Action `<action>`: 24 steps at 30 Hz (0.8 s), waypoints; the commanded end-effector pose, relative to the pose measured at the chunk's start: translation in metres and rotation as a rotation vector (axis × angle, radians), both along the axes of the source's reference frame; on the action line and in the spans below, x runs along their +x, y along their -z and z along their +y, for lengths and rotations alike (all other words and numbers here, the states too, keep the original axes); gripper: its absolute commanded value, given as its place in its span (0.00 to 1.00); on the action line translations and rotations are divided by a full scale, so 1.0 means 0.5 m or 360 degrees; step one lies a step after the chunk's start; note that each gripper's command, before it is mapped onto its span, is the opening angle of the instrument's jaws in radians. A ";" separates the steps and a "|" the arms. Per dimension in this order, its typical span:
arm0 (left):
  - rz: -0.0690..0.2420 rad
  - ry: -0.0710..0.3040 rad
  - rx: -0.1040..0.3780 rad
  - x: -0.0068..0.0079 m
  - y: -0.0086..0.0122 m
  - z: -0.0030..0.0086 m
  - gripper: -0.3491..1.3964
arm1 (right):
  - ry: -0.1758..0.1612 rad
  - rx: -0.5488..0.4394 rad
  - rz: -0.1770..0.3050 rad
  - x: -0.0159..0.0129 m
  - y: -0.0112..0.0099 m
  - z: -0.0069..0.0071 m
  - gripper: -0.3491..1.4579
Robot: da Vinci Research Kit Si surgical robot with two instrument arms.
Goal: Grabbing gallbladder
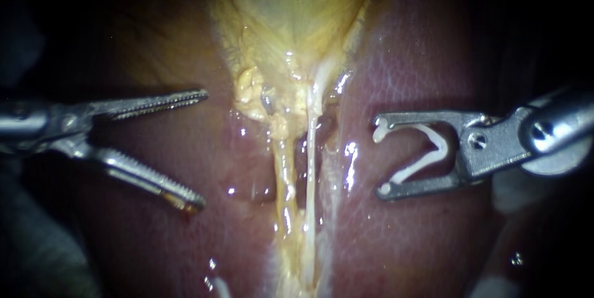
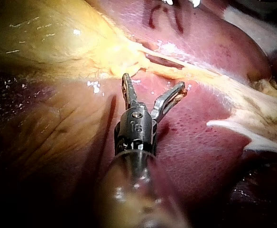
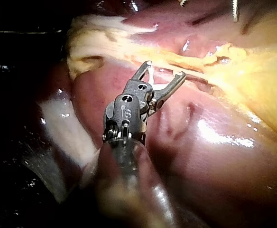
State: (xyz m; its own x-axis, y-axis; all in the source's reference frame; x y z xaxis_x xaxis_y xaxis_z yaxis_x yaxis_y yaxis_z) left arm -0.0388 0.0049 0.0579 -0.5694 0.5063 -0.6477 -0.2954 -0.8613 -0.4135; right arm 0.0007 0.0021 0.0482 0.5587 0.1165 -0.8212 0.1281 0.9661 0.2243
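A: Which way does the gallbladder point(image 1: 291, 13) lie from the left instrument point(image 1: 201, 148)?

B: Ahead of its jaws and off to the upper jaw's side. The yellow body tapers to a neck, and its long axis runs crosswise to the shaft. The jaws are spread wide, gripping nothing and clear of the tissue.

A: And the right instrument point(image 1: 381, 157)?

B: Its jaws stand apart too, but they hold a white clip point(image 1: 427, 153) between them, so it is not free to grab. It hangs over the liver point(image 1: 427, 57), across the two pale tubes point(image 1: 309, 168) from the left one.

A: So the left is the likelier one for the job.

B: As a judgement, yes — its upper jaw tip is near the fatty fringe point(image 1: 250, 91) at the neck. It would need to swing toward that side and advance.

A: The surface?

B: Wet and glistening, probably slippery, so a shallow bite could slide off. There is fair room beside the neck, but the tubes run just beyond the jaws — a stray bite could catch them.
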 end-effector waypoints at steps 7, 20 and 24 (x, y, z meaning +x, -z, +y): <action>0.0000 0.0012 0.0017 -0.0001 0.0001 0.0008 0.78 | -0.0001 0.0000 0.0000 0.0001 0.0000 0.0000 0.47; 0.0007 0.0049 0.0062 -0.0043 -0.0017 0.0157 0.65 | -0.0001 0.0000 0.0000 0.0001 0.0000 0.0000 0.47; 0.0014 0.0058 0.0057 -0.0072 -0.0049 0.0175 0.59 | -0.0001 0.0000 0.0000 0.0001 0.0000 0.0000 0.47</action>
